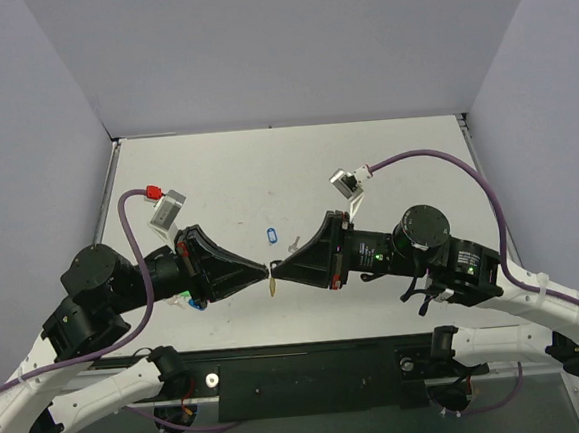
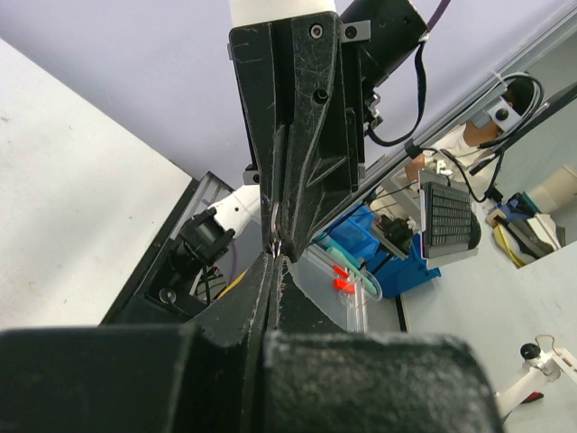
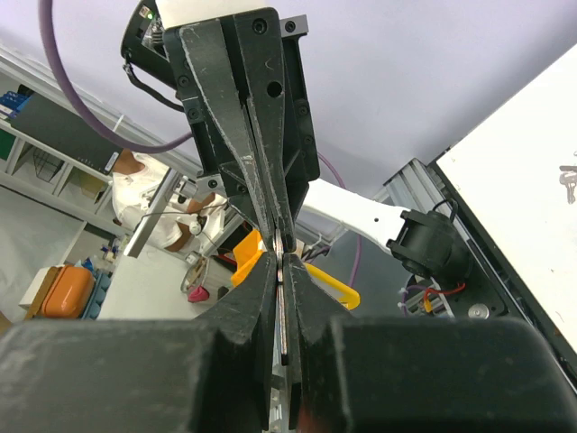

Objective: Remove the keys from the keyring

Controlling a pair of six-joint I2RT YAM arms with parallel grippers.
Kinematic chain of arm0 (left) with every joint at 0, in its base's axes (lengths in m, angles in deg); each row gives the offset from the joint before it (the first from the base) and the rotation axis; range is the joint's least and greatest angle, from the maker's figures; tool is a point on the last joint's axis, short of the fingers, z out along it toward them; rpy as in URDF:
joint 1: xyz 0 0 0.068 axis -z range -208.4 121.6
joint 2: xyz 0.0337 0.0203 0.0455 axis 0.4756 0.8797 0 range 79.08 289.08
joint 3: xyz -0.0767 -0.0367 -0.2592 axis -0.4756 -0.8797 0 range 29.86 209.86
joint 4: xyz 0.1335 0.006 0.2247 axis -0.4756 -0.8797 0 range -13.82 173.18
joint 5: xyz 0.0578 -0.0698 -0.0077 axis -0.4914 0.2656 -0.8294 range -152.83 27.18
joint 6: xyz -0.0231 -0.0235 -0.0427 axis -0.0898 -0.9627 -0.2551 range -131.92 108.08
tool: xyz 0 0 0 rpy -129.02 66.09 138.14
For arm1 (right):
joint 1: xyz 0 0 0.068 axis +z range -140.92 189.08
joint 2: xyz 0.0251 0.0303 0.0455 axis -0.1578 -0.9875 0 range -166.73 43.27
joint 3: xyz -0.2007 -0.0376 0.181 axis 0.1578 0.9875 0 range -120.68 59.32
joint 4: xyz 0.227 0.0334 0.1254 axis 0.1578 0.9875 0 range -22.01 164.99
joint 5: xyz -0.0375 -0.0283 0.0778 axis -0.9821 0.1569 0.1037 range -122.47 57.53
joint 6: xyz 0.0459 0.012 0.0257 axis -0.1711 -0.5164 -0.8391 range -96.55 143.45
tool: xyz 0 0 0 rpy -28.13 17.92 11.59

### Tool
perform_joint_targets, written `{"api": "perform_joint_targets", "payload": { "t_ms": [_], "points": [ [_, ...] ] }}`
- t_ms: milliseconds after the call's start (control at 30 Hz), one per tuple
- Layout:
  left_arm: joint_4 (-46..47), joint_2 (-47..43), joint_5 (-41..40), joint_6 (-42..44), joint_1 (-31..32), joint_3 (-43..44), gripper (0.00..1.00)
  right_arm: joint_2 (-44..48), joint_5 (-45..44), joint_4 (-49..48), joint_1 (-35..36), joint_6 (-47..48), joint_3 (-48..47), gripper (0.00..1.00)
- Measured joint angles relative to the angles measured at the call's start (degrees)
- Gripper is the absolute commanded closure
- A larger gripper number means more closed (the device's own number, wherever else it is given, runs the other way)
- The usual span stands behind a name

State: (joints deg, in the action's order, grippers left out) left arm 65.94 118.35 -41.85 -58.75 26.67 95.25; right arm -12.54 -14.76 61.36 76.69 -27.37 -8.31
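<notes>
Both hands meet tip to tip above the desk. The left hand is pressed together on the keyring, and its yellow tag hangs straight down under the tips. The right hand pinches a thin silver strip (likely the keyring's metal ring). The pull probably has to go sideways, each hand back along its own arm.

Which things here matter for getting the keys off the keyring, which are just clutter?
Job: keyring with yellow-orange tag, pinched between left gripper and right gripper, both shut; silver key loose on table.
Lying about: blue tag; small coloured bits under left arm.
</notes>
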Motion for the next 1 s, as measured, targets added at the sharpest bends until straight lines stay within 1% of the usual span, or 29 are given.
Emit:
{"api": "perform_joint_targets", "payload": {
  "t_ms": [467, 1000],
  "points": [
    [-8.15, 3.41, 5.53, 5.38, -0.04, 5.18, 1.00, 0.31, 1.86, 2.93, 0.72, 0.72, -0.04, 1.00],
    [-19.54, 6.71, 9.11, 11.67, -0.04, 10.99, 1.00, -2.67, 3.13, 11.45, 2.95, 4.46, -4.85, 1.00]
  ]
}}
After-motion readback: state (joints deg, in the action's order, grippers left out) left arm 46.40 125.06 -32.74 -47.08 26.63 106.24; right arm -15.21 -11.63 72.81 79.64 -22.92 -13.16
